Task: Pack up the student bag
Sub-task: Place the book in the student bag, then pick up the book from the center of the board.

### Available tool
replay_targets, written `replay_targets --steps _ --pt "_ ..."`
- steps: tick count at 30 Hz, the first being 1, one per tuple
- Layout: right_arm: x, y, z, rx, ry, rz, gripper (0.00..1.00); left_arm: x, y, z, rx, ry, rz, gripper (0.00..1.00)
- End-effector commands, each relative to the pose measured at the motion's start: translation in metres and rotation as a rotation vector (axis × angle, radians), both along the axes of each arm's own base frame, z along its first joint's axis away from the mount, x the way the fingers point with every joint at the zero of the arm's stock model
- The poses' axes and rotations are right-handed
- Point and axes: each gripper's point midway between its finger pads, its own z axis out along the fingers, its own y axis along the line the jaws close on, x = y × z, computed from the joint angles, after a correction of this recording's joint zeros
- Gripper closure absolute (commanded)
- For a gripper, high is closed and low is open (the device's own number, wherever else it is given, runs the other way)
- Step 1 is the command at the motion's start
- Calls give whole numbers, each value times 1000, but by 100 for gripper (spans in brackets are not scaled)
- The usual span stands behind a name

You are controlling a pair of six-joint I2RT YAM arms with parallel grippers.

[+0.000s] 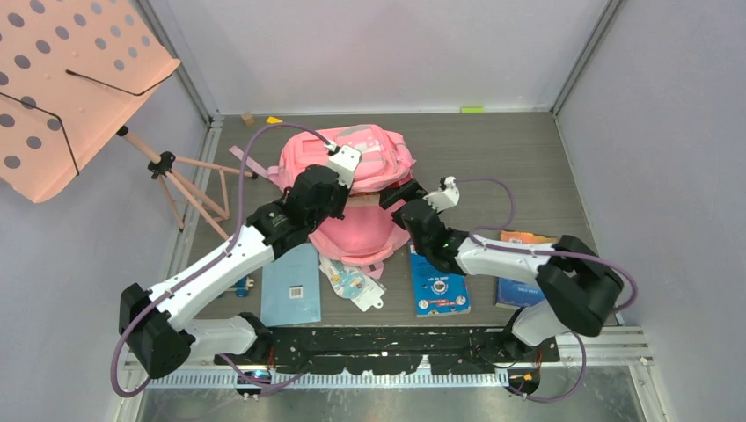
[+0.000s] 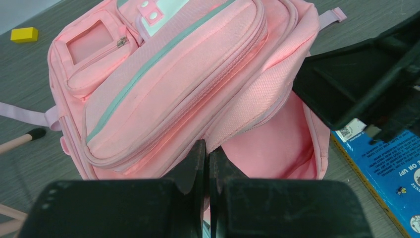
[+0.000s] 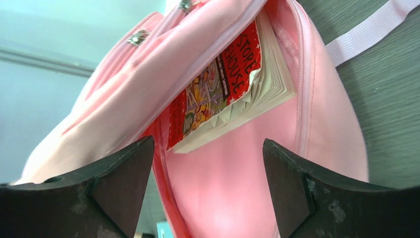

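The student bag (image 1: pixel 378 154) is a pink backpack lying mid-table, its main compartment gaping toward the arms. My left gripper (image 2: pixel 207 148) is shut on the rim of the bag's opening and holds the front panel (image 2: pixel 163 84) lifted. My right gripper (image 3: pixel 208 151) is open at the mouth of the bag (image 3: pixel 233 168), nothing between its fingers (image 3: pixel 133 163). A red-covered book (image 3: pixel 218 84) lies inside the compartment, just beyond the right fingertips. From above, the left gripper (image 1: pixel 350 195) and the right gripper (image 1: pixel 400 192) meet at the bag's opening.
A salmon perforated music stand (image 1: pixel 70 79) on a tripod rises at the far left. Near the arm bases lie a light blue notebook (image 1: pixel 291 286), a white packet (image 1: pixel 352 283), a blue book (image 1: pixel 437 286) and another book (image 1: pixel 521 264). A yellow block (image 1: pixel 275 120) sits at the back.
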Motion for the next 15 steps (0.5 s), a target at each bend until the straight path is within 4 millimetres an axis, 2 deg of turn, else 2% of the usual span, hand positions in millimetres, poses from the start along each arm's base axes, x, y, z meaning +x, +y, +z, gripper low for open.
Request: replay_targets --steps 1,2,3,4,5,6,7,8,9,12,13,14,15 --pt "-31 -30 -1 -197 96 78 9 11 -3 24 -51 -77 23 100" --pt "-33 -36 7 -183 106 97 8 11 -3 23 -48 -75 24 100" --pt "-37 -56 -8 -248 174 95 7 11 -3 21 -45 -73 24 100" --pt "-43 -59 -6 -239 203 143 7 11 -3 21 -44 -72 24 100" --pt "-46 -83 -20 -292 279 129 8 11 -4 20 -41 -69 22 100" --pt "-51 -87 -18 -282 306 161 9 12 -4 19 -39 -67 23 100" --pt "-54 -111 -27 -333 364 146 9 12 -4 17 -36 -65 23 100" --pt "-59 -116 -25 -329 380 168 9 12 -4 16 -33 -62 23 100" --pt "-63 -137 -31 -373 439 152 9 13 -5 15 -31 -59 23 100" --pt "-82 -166 -36 -415 553 160 9 14 -4 12 -20 -55 28 100" --pt "-84 -171 -35 -412 569 153 8 15 -4 11 -14 -53 30 100" --pt "-94 -178 -40 -427 624 152 8 15 -4 10 -10 -52 31 100" --pt "-97 -178 -40 -421 637 160 8 15 -4 9 -7 -50 31 100"
